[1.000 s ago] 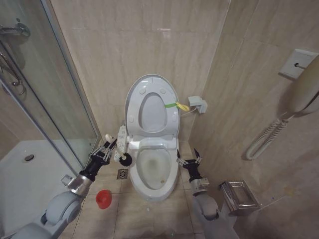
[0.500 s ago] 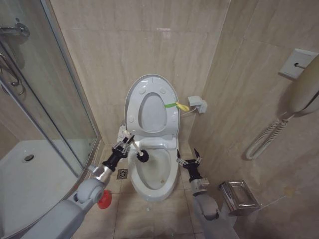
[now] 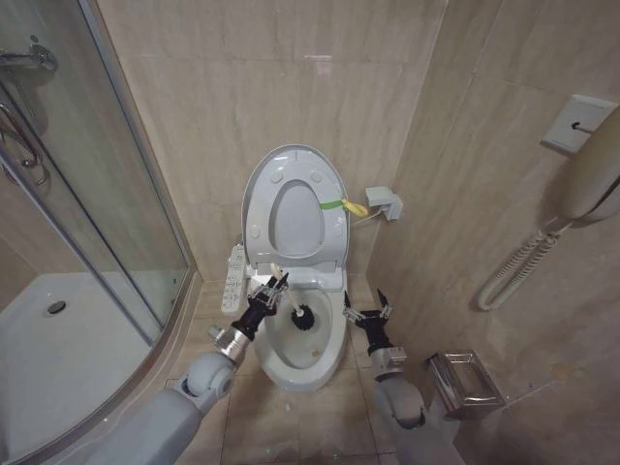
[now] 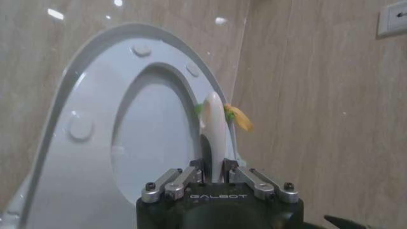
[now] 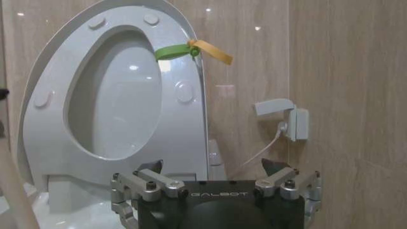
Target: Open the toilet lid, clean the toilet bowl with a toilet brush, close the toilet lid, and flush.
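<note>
Toilet lid: raised against the wall, giving access. Left gripper: fingers clamped on the toilet brush, bristles inside the toilet bowl for scrubbing. Right gripper: fingers spread, empty, waiting beside the bowl.

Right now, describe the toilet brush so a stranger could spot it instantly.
Find the white toilet bowl against the tiled back wall, its toilet lid raised upright. Over the bowl's opening, the left gripper holds the toilet brush. It has a thin white handle and a black bristle head, the only dark thing inside the white bowl.
</note>
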